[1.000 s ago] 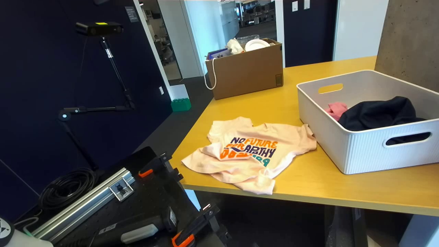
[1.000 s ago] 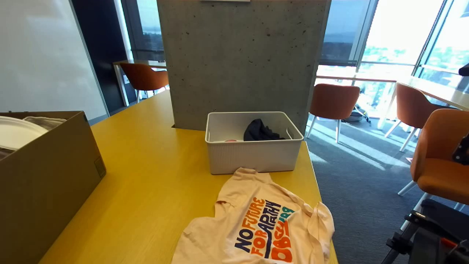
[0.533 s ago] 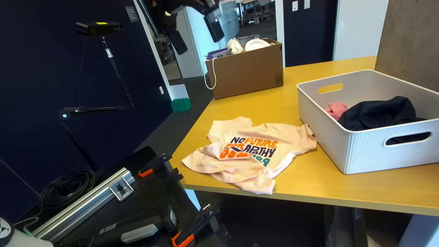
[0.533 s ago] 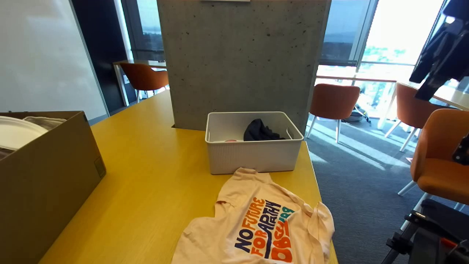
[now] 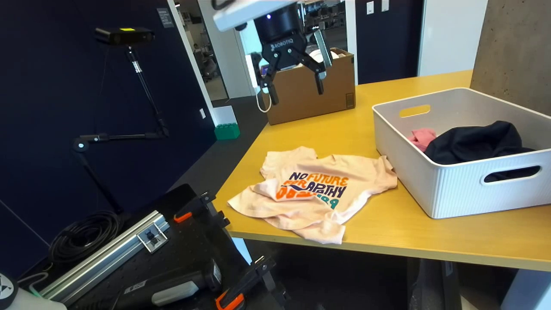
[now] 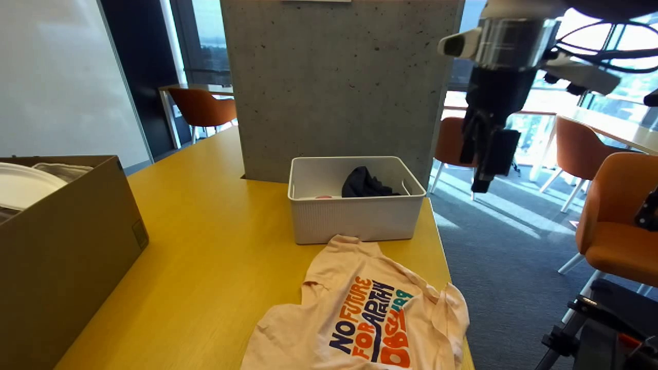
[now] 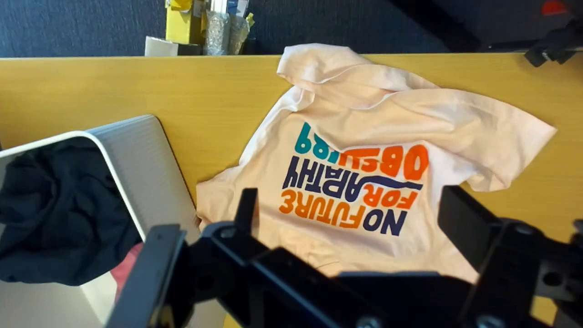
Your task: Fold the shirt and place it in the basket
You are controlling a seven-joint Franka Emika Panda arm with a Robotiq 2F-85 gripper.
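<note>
The peach shirt [image 5: 318,165] lies spread and rumpled on the table, print side up. Its hem end is bunched and partly turned over, and a corner reaches the table edge. It also shows in an exterior view [image 6: 329,334] and the wrist view [image 7: 355,123]. One sleeve lies against or close beside the white basket [image 5: 495,189], which also shows in an exterior view [image 6: 354,221] and the wrist view [image 7: 136,155]. My gripper [image 5: 297,91] is open and empty, pointing down above the shirt, well clear of it. Its fingers also show in the wrist view [image 7: 353,212].
A black garment [image 5: 478,142] and a pink cloth [image 5: 422,137] lie in the basket. A full cardboard box [image 5: 310,94] stands at the table's far side. A concrete pillar [image 6: 339,92] rises behind the basket. Clamps [image 5: 247,284] sit on the black stand beside the table.
My arm and gripper have come into both exterior views from out of frame, swinging in over the table above the shirt. The shirt and basket have not moved.
</note>
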